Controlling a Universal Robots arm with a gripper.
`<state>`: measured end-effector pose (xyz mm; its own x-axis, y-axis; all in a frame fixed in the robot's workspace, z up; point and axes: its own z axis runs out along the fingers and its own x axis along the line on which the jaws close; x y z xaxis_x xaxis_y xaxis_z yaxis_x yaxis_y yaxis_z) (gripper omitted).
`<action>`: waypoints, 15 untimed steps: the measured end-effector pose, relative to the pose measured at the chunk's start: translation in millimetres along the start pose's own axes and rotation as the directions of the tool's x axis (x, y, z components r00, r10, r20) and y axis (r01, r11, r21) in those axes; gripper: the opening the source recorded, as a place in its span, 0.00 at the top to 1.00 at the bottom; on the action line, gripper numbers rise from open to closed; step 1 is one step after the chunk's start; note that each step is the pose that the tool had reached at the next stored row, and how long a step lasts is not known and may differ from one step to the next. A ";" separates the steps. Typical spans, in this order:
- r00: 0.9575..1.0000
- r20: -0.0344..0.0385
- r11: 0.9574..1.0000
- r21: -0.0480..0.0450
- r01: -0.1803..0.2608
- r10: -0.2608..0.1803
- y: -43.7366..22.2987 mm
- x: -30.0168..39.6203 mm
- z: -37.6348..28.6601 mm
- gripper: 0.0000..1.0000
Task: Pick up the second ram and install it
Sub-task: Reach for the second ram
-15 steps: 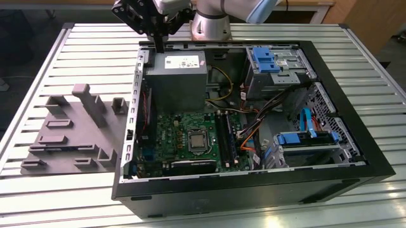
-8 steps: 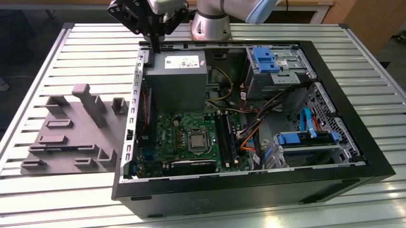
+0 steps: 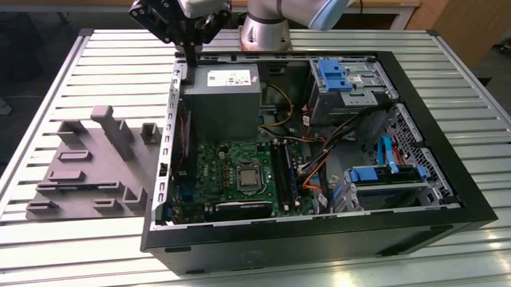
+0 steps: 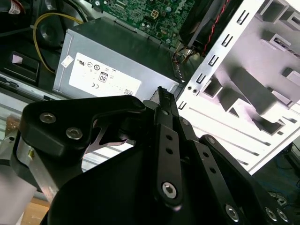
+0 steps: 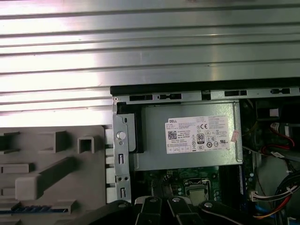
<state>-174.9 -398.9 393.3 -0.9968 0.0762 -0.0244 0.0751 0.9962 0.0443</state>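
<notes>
My gripper (image 3: 191,61) hangs over the back corner of the open computer case (image 3: 239,251), on the exterior view's left, above the grey power supply (image 3: 221,98). Its black fingers (image 4: 165,117) stand pressed together, and nothing sticks out past their tips. A thin dark strip (image 5: 37,207) stands on edge in the grey fixture (image 5: 51,173) beside the case. It may be the second ram, but I cannot tell for sure. The long black memory slots (image 3: 283,176) run along the green motherboard (image 3: 224,173) beside the processor.
The grey fixture (image 3: 88,173), with its blocks and posts, lies outside the case on the exterior view's left. Blue drive brackets (image 3: 335,75) and orange and blue cables (image 3: 319,173) crowd the case's other side. The slatted metal table (image 3: 104,48) carries everything.
</notes>
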 end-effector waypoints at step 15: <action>1.000 0.000 1.000 0.000 0.000 0.000 -1.3 16.4 -0.4 0.89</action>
<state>-191.4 -398.9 393.3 -0.9968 0.0762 -0.0245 0.0751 0.9962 0.0444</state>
